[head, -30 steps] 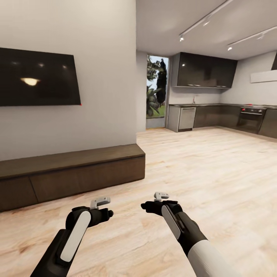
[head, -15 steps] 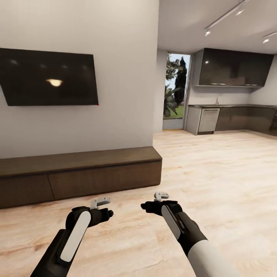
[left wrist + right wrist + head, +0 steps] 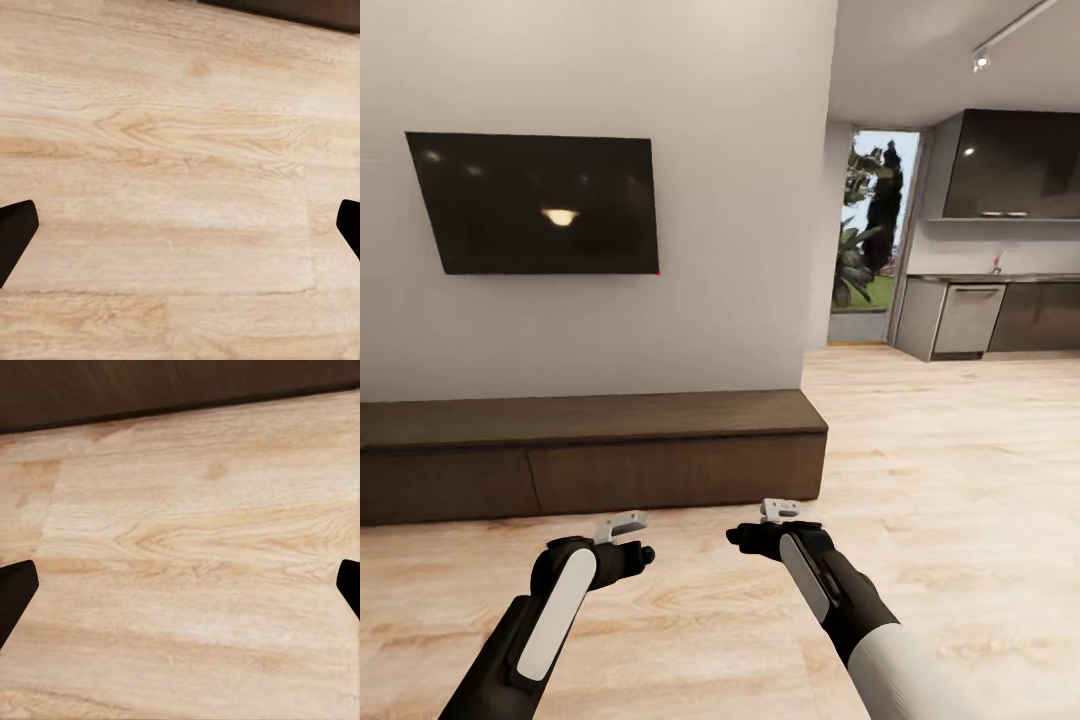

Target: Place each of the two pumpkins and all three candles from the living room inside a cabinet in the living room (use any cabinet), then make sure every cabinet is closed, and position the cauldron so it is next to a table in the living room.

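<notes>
Both my jaws spread wide, holding nothing.
My left gripper and right gripper hang low-centre over floor, cabinet mid-left.

We note a dark wall-mounted television at 10 o'clock on a pale grey wall. Light wood plank flooring runs from 6 o'clock out to 3 o'clock. At 2 o'clock we record a glazed doorway showing greenery, a steel dishwasher just beside it, and dark glossy upper cupboards above. A ceiling spotlight sits at 1 o'clock.
</notes>
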`<state>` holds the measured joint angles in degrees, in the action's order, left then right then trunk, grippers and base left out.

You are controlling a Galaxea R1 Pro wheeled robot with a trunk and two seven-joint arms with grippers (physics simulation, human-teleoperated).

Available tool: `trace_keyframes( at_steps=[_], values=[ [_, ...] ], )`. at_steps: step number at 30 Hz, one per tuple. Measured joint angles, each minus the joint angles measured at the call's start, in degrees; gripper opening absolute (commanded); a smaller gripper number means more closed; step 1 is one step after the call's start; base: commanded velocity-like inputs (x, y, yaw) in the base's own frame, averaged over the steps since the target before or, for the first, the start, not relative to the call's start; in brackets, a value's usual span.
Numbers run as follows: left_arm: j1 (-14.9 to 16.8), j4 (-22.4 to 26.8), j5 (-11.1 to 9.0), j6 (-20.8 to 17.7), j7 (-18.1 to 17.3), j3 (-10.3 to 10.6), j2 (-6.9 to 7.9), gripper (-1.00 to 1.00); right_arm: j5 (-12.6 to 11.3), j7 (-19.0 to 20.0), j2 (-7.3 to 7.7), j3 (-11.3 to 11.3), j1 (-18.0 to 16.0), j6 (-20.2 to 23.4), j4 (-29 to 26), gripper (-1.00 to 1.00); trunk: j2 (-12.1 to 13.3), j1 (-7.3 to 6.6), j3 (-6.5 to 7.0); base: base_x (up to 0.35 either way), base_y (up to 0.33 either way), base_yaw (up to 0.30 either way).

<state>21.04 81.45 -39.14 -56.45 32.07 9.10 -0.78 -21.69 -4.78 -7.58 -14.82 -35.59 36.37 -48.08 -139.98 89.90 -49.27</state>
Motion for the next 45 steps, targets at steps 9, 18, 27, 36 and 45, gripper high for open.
trace_keyframes(
  at_steps=[9,18,27,36,45],
  values=[
    [0.0,0.0,0.0,0.0,0.0,0.0,-0.01,1.0,0.2,0.1,0.09,0.0,0.0,0.0,0.0,1.0,0.0,-0.02,-0.01,0.274,-0.087,0.052],
    [0.0,0.0,0.1,0.0,0.0,0.2,-0.01,1.0,-0.2,0.3,0.08,-0.1,0.0,1.4,0.0,1.0,0.0,-0.01,-0.01,0.208,-0.213,0.001],
    [0.0,0.0,0.0,0.0,0.0,0.2,-0.01,1.0,-0.2,0.1,0.08,0.0,0.0,1.7,-0.1,1.0,0.0,0.0,-0.01,0.201,-0.006,-0.006],
    [0.0,0.1,0.0,0.0,0.0,0.2,-0.08,1.0,0.0,0.1,0.08,-0.1,0.0,1.7,-0.1,1.0,0.0,0.01,-0.01,0.069,0.0,0.0],
    [0.0,0.3,0.0,0.2,-0.1,0.2,-0.09,1.0,0.3,0.1,0.04,-0.3,0.0,1.7,-0.1,1.0,0.0,0.02,-0.01,0.002,0.0,0.095]
  ],
)
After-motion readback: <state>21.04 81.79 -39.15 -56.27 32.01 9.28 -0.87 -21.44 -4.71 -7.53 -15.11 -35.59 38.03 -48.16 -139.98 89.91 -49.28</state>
